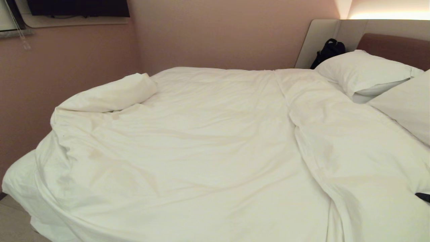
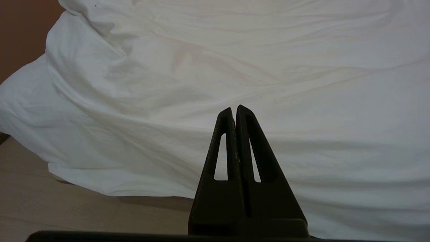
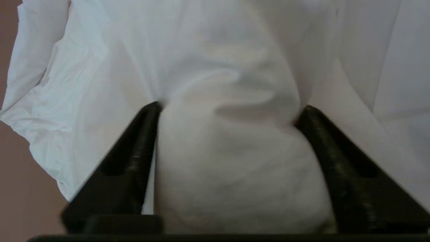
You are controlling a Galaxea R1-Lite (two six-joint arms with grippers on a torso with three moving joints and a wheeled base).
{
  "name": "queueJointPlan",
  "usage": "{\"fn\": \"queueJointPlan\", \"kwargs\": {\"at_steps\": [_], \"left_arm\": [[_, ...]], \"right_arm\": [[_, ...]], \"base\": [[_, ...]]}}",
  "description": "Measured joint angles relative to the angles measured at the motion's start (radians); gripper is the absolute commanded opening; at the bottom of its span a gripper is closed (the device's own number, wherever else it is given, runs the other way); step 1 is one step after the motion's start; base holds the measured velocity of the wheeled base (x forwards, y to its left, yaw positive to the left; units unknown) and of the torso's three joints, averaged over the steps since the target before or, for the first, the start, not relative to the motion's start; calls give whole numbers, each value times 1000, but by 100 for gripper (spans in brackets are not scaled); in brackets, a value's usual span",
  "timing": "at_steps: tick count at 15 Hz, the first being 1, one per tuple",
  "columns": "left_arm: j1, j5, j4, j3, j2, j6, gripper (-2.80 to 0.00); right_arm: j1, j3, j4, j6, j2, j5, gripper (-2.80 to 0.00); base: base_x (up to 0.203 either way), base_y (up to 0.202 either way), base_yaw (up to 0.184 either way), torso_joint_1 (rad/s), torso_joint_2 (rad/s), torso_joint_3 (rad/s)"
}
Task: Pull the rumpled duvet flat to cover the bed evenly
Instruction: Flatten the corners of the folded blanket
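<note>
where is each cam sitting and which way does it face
Head view: high on the robot, looking down across the bed, rumpled duvet and pillows.
Left wrist: behind the shut left gripper, facing the duvet's hanging edge and the floor.
Right wrist: behind the right gripper, straddling a duvet fold.
All share the duvet.

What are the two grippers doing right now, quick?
Left gripper: shut, empty, parked facing the duvet's edge.
Right gripper: jaws wide around a bunched fold of duvet, fabric between the fingers; whether it is clamped cannot be told.
</note>
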Motion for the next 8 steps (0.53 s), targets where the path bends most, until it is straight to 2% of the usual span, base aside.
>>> {"fn": "queueJointPlan", "kwargs": {"at_steps": [8], "left_arm": [[0,1,0,0,0,1,-280]], "right_arm": [[-66,62,38,-2,-86,-17,-280]], "base": [[0,0,0,0,0,0]]}}
